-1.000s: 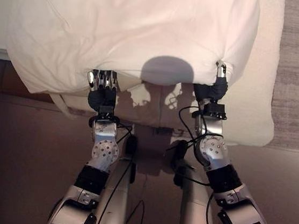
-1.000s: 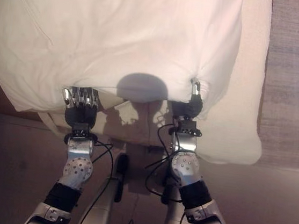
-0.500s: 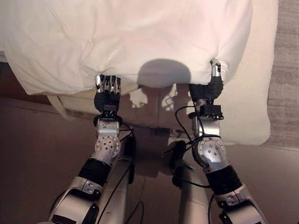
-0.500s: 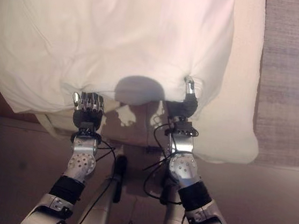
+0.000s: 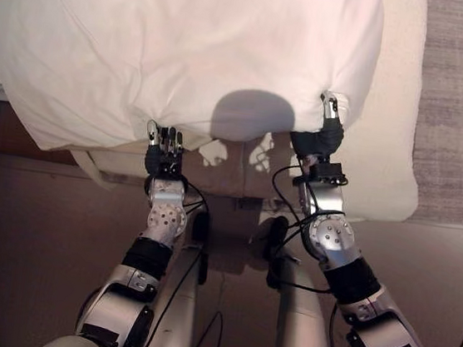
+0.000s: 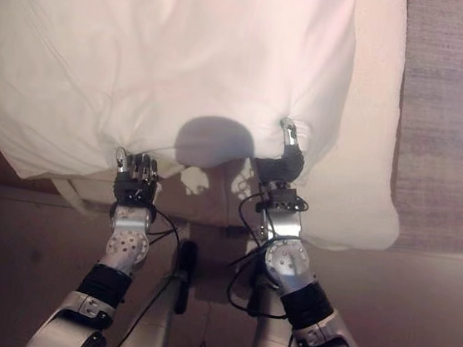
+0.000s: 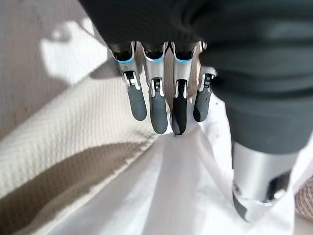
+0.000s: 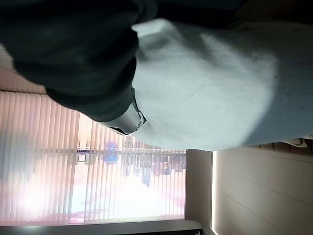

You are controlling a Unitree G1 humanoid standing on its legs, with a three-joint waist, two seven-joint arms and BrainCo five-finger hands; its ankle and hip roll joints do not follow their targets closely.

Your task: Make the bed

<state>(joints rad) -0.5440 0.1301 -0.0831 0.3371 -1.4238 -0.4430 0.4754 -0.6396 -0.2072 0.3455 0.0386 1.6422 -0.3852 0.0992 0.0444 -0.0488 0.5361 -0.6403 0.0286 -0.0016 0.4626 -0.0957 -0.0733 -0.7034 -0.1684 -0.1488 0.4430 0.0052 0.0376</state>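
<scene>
White puffy duvet (image 5: 196,44) lies spread over the cream textured mattress (image 5: 382,170), its near edge bunched. Left hand (image 5: 165,151) rests at that edge, fingers (image 7: 157,105) straight, close together. Right hand (image 5: 327,130) pinches a fold.

Dim, warm room; overhead light washes out the white duvet (image 5: 196,44) toward 12 o'clock, floor (image 5: 32,234) dark from 6 to 9. Round hard-edged shadow on the duvet's near edge at centre. Right wrist view: window blinds (image 8: 73,166) glare at 7 o'clock; cloth close up blurred.
</scene>
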